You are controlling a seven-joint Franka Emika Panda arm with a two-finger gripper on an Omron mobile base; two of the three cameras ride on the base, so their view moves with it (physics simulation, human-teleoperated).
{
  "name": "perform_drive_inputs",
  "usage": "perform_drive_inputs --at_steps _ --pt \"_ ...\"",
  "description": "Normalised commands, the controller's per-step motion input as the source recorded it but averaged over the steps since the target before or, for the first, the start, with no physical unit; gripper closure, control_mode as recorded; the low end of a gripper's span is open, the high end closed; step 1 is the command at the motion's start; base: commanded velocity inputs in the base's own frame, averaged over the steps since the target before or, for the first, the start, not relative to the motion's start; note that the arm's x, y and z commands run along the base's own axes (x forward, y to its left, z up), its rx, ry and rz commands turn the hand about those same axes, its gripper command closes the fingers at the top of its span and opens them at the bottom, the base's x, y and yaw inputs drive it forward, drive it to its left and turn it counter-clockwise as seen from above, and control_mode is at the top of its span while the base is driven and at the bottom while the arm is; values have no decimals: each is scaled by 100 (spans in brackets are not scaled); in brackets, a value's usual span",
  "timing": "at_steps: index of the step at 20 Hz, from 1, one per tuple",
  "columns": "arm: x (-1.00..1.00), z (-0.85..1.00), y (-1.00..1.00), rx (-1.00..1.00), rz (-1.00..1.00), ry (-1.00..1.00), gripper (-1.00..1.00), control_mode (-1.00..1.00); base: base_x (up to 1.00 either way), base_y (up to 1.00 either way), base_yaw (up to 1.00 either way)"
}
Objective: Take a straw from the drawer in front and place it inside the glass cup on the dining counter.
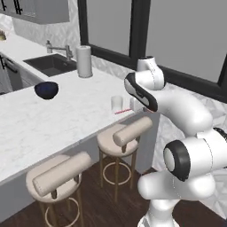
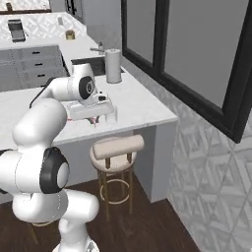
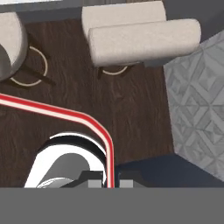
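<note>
Pink-red straw (image 3: 65,114) is pinched in the gripper (image 3: 108,183), hanging over the floor, still short of the glass cup (image 1: 116,103) on the dining counter (image 1: 53,119).

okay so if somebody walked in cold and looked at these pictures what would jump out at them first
The white arm fills the foreground, with its gripper over the floor, still short of the dining counter and the glass cup. In the hand view a bent red-and-white straw runs up from between the fingertips, so the gripper appears shut on it. Behind stand a white paper towel roll by the sink and a dark blue bowl.
</note>
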Motion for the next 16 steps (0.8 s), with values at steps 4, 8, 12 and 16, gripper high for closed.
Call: perform_drive_inputs --at_steps 4,8,12,16 --pt "0 0 0 0 0 0 100 100 44 -78 44" --pt "0 0 0 0 0 0 100 100 56 -58 41" --pt "0 0 0 0 0 0 100 100 63 -31 40" --pt "0 0 0 0 0 0 100 100 72 -23 39"
